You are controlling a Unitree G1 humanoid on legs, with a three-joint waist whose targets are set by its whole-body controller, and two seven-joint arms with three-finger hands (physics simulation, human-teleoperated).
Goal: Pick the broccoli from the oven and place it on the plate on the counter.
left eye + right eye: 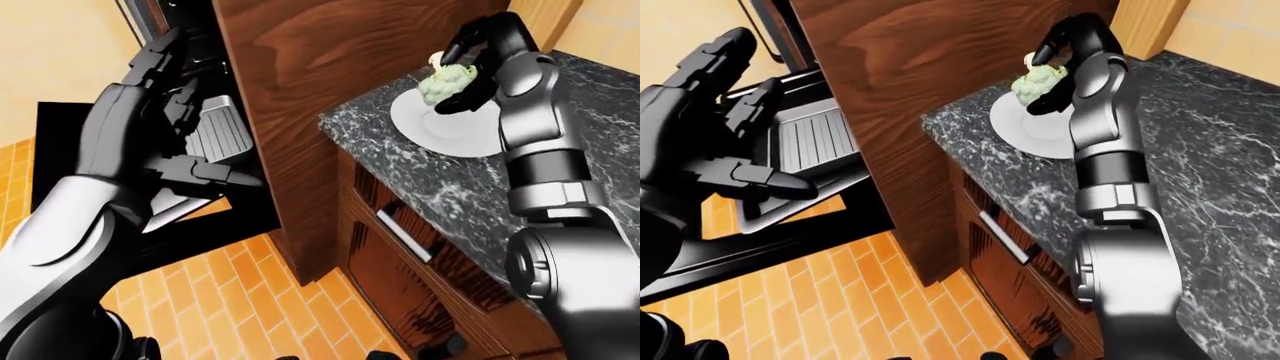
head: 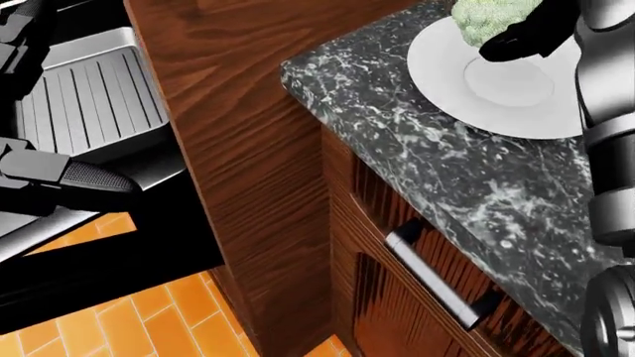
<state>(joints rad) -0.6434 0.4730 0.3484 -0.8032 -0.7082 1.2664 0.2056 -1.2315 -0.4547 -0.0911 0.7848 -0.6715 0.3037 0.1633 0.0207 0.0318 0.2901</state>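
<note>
Pale broccoli (image 1: pixel 1038 81) in right hand (image 1: pixel 1055 64), head view cropped.

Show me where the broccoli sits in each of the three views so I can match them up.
Left-eye view: broccoli upper right, gripped by the right hand above the plate.
Head view: broccoli cut off at the top edge, right of centre.
Right-eye view: broccoli upper centre, over the plate's far side.
Shared landmark: the white plate on the dark counter, beside the wooden panel.

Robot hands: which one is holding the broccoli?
The right hand, over the white plate, grips the broccoli. The left hand is open and empty by the oven tray.
</note>
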